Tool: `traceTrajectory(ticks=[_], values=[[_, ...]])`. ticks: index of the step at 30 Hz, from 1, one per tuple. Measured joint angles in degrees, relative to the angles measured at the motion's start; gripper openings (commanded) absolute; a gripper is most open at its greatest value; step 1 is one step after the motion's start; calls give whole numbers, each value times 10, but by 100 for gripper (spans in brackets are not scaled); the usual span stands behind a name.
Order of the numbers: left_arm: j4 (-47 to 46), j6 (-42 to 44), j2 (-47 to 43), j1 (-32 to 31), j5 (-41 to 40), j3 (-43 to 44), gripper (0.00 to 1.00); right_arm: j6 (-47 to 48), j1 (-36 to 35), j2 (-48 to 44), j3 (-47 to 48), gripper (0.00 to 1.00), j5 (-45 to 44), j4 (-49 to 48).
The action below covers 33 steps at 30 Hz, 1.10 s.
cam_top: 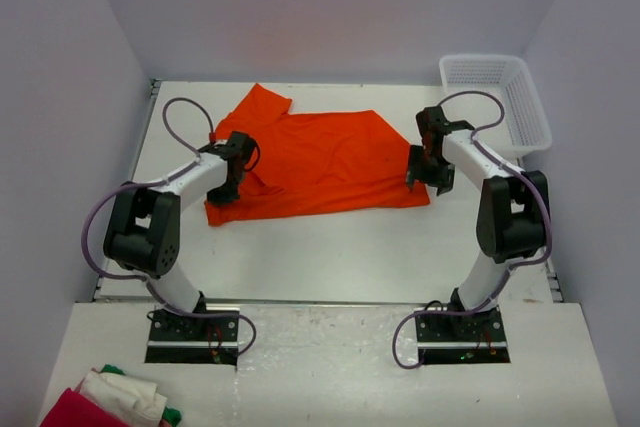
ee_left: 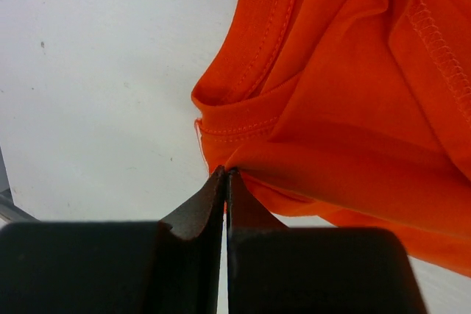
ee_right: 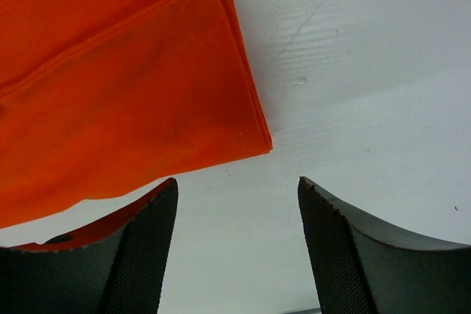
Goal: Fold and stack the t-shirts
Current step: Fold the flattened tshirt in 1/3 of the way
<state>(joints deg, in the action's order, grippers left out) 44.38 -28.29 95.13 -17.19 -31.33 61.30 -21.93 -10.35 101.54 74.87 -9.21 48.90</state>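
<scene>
**Orange shirt spread mid-table, one corner pinched**

Your orange shirt (cam_top: pixel 315 162) lies across the far middle of the white table (cam_top: pixel 330 247), mostly flat. One sleeve points toward the back wall, and the left side is rumpled into folds. At that left edge, your left gripper (cam_top: pixel 228 187) sits low on the cloth. The left wrist camera shows its jaws pressed together, with a fold of the shirt (ee_left: pixel 353 108) caught at the tips (ee_left: pixel 224 174) just below a stitched hem. A white label peeks in at the top of that view.

On the opposite side, your right gripper (cam_top: pixel 420 175) hovers at the shirt's near right corner. Its jaws are spread wide (ee_right: pixel 237 182). The doubled corner of the shirt (ee_right: pixel 110 71) ends just ahead of the gap, and orange cloth runs under the left finger (ee_right: pixel 143 255).

A white basket (cam_top: pixel 500 97) stands at the table's far right corner, well apart from the shirt. A pile (cam_top: pixel 110 402) of red, white and green cloth rests on the near ledge, left of the arm bases.
</scene>
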Motion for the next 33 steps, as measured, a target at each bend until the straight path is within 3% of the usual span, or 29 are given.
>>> traceTrajectory(ticks=[8, 13, 26, 33], values=[[2, 8, 49, 7, 0, 34, 0, 0, 12, 39, 4, 57, 5, 21], [1, 10, 53, 17, -5, 67, 0, 1, 17, 62, 8, 42, 14, 26], [1, 10, 69, 26, -13, 72, 0, 1, 34, 92, 26, 33, 13, 32], [2, 9, 84, 26, -13, 76, 0, 3, 37, 108, 47, 23, 13, 44]])
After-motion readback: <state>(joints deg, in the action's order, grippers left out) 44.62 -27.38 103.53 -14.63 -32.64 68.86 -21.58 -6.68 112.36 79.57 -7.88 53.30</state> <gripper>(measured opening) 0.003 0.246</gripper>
